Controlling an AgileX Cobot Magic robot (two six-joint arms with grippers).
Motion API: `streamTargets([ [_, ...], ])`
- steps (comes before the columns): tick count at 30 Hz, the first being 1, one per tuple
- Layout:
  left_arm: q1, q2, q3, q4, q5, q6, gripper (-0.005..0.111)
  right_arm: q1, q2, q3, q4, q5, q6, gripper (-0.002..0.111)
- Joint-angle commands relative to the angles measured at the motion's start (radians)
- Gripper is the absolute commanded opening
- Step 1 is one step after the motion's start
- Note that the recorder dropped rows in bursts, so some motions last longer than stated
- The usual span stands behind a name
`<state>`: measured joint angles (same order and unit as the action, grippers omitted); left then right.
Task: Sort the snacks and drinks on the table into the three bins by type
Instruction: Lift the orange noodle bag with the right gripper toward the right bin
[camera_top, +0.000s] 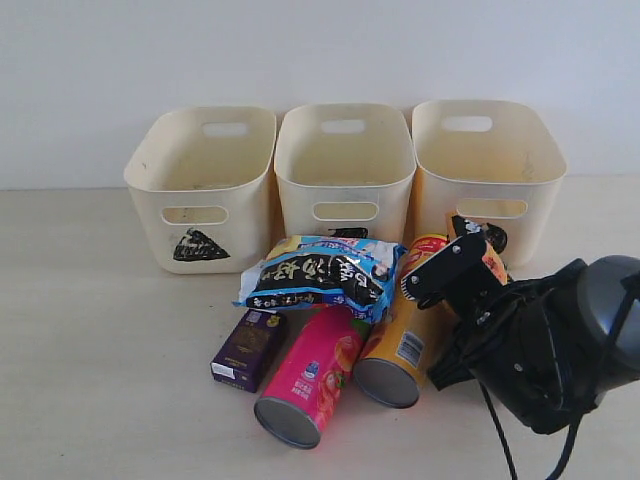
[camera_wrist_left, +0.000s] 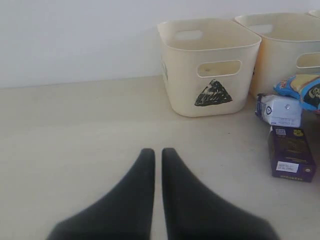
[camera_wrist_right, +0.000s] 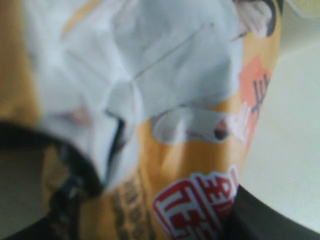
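While straddling the orange bag (camera_wrist_right: 200, 150) with the right gripper (camera_wrist_right: 155, 200), just before the right-hand bin (camera_top: 535, 215).
Touches the foil on both sides with dark fingers (camera_wrist_right: 265, 220); cannot tell whether truly clamped. Has that bag beside the yellow-orange tube (camera_top: 405, 340), with pink tube (camera_top: 310, 380), blue-black bag (camera_top: 320, 272) and purple box (camera_top: 248, 348) further left in the exterior view. Holds the left gripper (camera_wrist_left: 154, 150) pressed together on nothing, over the table (camera_wrist_left: 75, 140), left bin (camera_wrist_left: 185, 95) ahead.

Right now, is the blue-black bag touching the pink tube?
Touching. The exterior view shows the blue-black bag lying across the pink tube's far end, resting on it with no gap.
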<state>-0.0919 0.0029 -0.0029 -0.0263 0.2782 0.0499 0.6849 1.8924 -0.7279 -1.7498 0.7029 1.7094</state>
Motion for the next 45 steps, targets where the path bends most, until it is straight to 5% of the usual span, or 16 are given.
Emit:
streamTargets([
  [1, -0.006, -0.003, 0.003, -0.011, -0.007, 0.004, 0.004, -0.007, -0.029, 0.040, 0.006, 0.005, -0.030, 0.000],
  [11, -0.006, -0.003, 0.003, -0.011, -0.007, 0.004, 0.004, -0.007, -0.245, 0.137, 0.017, 0.007, -0.049, 0.000],
  [22, -0.006, -0.003, 0.003, -0.011, -0.007, 0.004, 0.004, -0.009, -0.542, 0.141, 0.221, -0.075, -0.326, 0.000],
  [30, -0.006, -0.003, 0.003, -0.011, -0.007, 0.004, 0.004, -0.204, -0.465, 0.135, 0.279, -0.453, -0.285, 0.000],
  [45, -0.006, -0.003, 0.003, -0.011, -0.007, 0.004, 0.004, -0.207, -0.444, 0.127, 0.260, -0.509, -0.287, 0.000],
])
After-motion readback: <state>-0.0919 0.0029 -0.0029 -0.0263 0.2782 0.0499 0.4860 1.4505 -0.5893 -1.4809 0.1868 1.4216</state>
